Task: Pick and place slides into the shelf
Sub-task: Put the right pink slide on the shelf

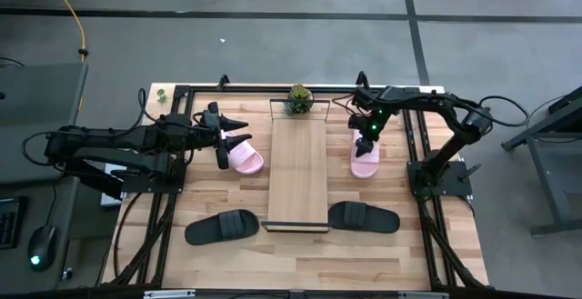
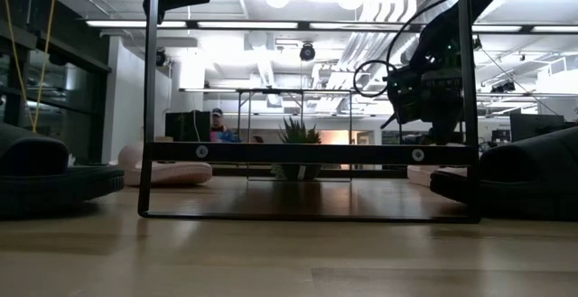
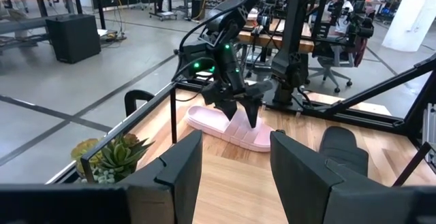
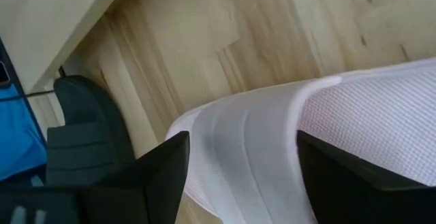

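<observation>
Two black slides (image 1: 222, 226), high and low views.

No readable text, labels or numbers anywhere.

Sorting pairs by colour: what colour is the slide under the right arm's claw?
Pale pink, seen best in the high view; the right claw hangs open just over it.

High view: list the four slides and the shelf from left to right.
Left black slide → left pink slide → shelf → right black slide. The right pink slide shares that span, so it stays unranked.
</observation>
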`<state>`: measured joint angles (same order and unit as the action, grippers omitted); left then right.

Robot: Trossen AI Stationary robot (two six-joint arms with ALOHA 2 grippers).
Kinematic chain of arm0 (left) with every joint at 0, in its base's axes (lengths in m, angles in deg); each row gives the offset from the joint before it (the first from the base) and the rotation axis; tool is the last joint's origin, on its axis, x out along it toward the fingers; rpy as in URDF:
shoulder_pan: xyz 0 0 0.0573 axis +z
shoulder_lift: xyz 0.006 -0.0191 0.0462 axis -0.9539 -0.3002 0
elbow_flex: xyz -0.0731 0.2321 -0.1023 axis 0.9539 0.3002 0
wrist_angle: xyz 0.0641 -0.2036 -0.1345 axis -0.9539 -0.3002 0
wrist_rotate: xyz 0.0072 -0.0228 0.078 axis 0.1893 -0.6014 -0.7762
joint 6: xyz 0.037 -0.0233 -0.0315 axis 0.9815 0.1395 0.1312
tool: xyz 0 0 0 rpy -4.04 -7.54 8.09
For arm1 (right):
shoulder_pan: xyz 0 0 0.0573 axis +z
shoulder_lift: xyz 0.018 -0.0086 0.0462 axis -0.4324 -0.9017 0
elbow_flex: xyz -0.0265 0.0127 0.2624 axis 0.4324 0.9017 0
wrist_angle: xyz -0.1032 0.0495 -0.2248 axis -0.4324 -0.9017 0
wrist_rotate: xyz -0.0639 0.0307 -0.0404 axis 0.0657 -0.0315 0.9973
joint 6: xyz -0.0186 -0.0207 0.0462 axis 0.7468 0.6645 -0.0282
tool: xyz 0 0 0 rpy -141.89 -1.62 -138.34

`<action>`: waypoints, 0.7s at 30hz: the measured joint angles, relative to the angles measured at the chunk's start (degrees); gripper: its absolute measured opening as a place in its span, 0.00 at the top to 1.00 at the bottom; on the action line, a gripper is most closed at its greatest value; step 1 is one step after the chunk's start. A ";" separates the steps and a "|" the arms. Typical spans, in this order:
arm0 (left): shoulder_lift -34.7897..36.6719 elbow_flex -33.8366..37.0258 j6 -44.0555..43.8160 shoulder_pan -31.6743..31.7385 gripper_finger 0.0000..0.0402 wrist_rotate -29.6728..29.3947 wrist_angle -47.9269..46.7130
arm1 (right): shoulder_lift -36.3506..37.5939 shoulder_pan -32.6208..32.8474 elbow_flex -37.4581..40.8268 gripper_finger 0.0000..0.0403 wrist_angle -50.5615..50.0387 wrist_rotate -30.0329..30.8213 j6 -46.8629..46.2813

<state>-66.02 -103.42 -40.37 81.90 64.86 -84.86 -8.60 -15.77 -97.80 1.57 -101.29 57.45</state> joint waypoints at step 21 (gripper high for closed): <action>0.00 0.01 -0.32 0.00 0.61 0.00 0.00 | 0.02 1.71 0.00 0.80 1.34 2.84 -0.25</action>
<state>-66.02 -103.41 -40.70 81.90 64.86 -84.86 -8.58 -14.06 -97.80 2.91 -98.45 57.20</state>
